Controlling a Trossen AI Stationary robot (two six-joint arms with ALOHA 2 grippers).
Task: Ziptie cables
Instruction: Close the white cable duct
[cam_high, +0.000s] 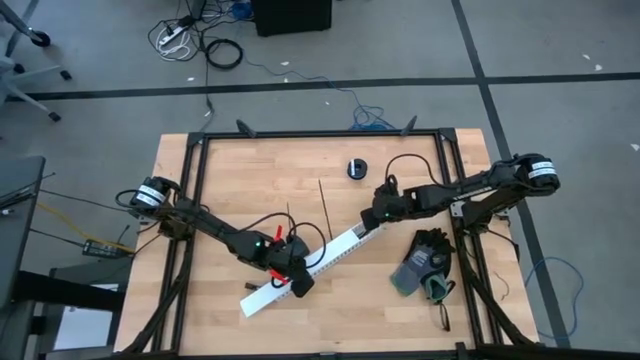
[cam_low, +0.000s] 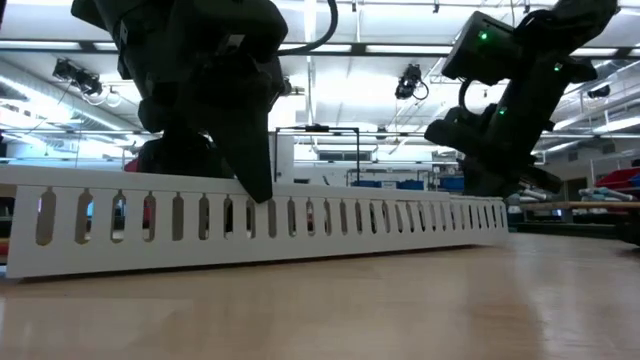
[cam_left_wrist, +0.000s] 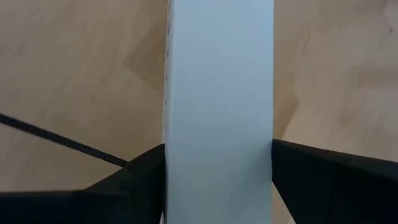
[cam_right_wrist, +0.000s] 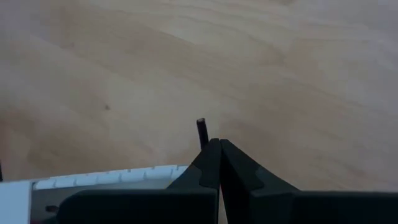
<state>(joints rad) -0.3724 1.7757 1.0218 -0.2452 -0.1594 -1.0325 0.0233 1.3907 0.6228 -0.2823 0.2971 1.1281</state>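
A long white slotted channel (cam_high: 320, 262) lies slantwise across the middle of the table. My left gripper (cam_high: 300, 287) is shut on it toward its near end. My right gripper (cam_high: 372, 220) hangs shut at the channel's far end (cam_right_wrist: 93, 180). A short black stub (cam_right_wrist: 202, 132) stands right at its fingertips, and I cannot tell whether it is held. Two thin black zipties (cam_high: 324, 212) (cam_high: 290, 218) lie flat on the wood beyond the channel, and one ziptie (cam_left_wrist: 62, 142) runs past my left finger. Black cables and red bits (cam_high: 276, 245) show beside my left arm. My left gripper has the channel between its two fingers (cam_left_wrist: 140, 171), one on each long side wall (cam_left_wrist: 166, 152), about a third of the way from the near end. The fingers slant down from above and lie across the channel, which rests along the table.
A small black round thing (cam_high: 357, 168) sits at the far middle of the table. A dark grey and green bundle (cam_high: 422, 265) lies by the right arm's base. Black frame rails (cam_high: 320, 135) run along the table's far, left and right sides.
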